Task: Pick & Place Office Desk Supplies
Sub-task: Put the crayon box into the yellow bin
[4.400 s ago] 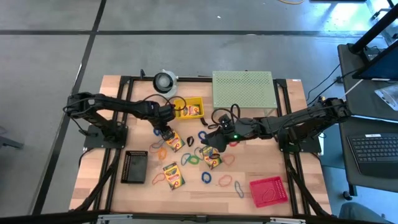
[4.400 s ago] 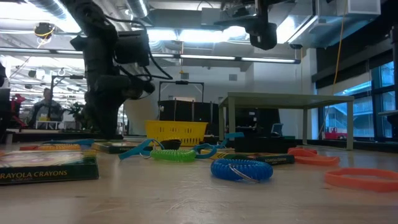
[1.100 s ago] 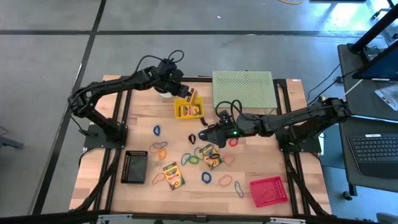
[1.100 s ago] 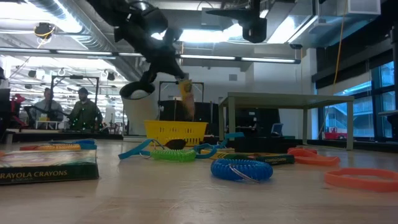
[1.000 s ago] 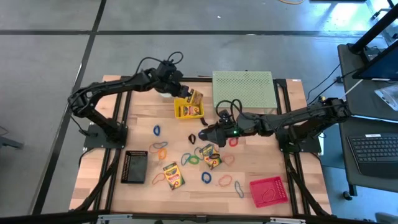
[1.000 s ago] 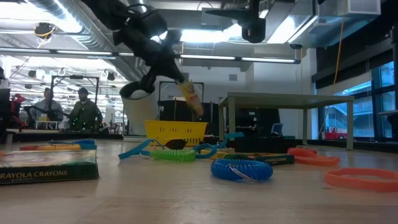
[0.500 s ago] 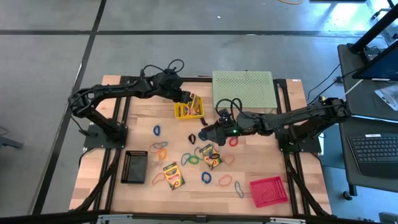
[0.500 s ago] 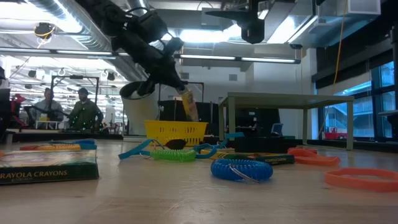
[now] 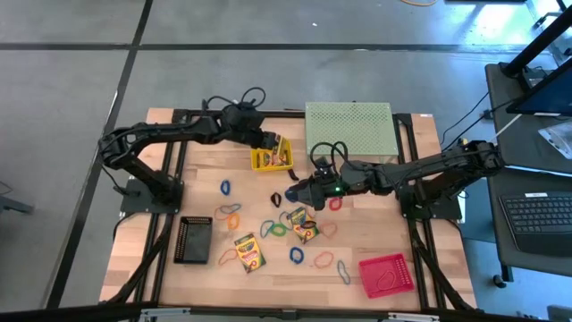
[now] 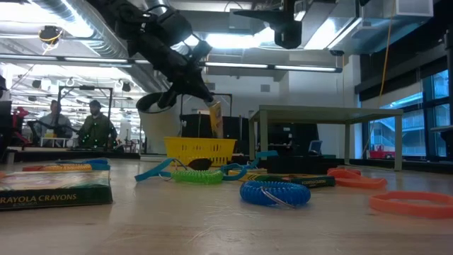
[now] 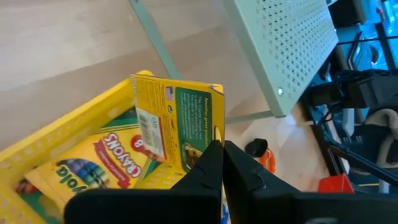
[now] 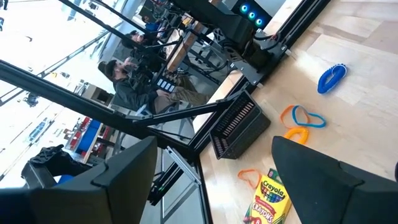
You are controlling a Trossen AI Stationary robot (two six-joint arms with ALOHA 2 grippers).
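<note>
left wrist view: left tool [image 11: 219,147] pinching crayon box [image 11: 180,124] over yellow basket [image 11: 56,140].

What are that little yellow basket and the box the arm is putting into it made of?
The yellow basket looks like moulded plastic: glossy, with slotted walls. The crayon box pinched by the left gripper looks like thin printed cardboard, with flat faces, sharp folded edges and a slight sheen.

Yellow-and-green crayon box [image 11: 180,127] over a yellow basket [image 9: 271,159]. Pale green perforated stand [image 9: 349,127]. Red basket [image 9: 386,274] at lower right, black tray [image 9: 193,240] at lower left. Light wood surface [image 9: 357,234] strewn with blue, orange and green bands.
</note>
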